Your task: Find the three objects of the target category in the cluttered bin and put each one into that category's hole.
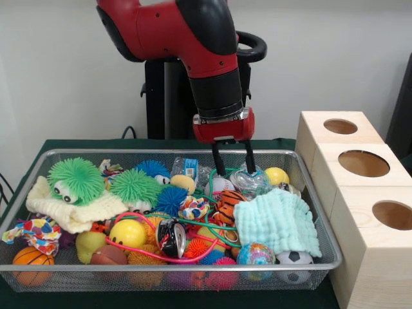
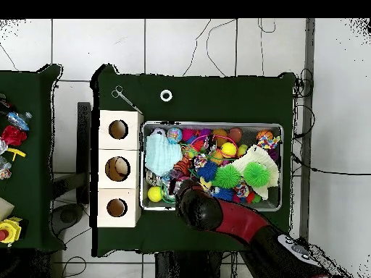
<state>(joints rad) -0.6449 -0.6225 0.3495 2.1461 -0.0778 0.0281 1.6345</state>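
My gripper (image 1: 233,168) hangs open over the back right part of the wire bin (image 1: 129,266), its fingers (image 1: 218,161) just above a clear plastic toy (image 1: 250,181) and a tiger-striped plush toy. Nothing is between the fingers. The bin holds several toys: a yellow ball (image 1: 277,175), a mint cloth (image 1: 277,222), a soccer ball (image 1: 293,259), a basketball (image 1: 30,259) and a green spiky frog (image 1: 76,180). Three wooden boxes with holes (image 1: 340,126), (image 1: 364,163), (image 1: 393,214) stand right of the bin. In the overhead view the arm (image 2: 199,206) hides the gripper.
A cream knitted cloth (image 1: 71,209) lies at the bin's left, and a pink cord (image 1: 148,252) loops over the toys. Overhead, a white ring (image 2: 166,95) and metal tongs (image 2: 124,98) lie on the green table beyond the bin. A side table (image 2: 14,181) carries more toys.
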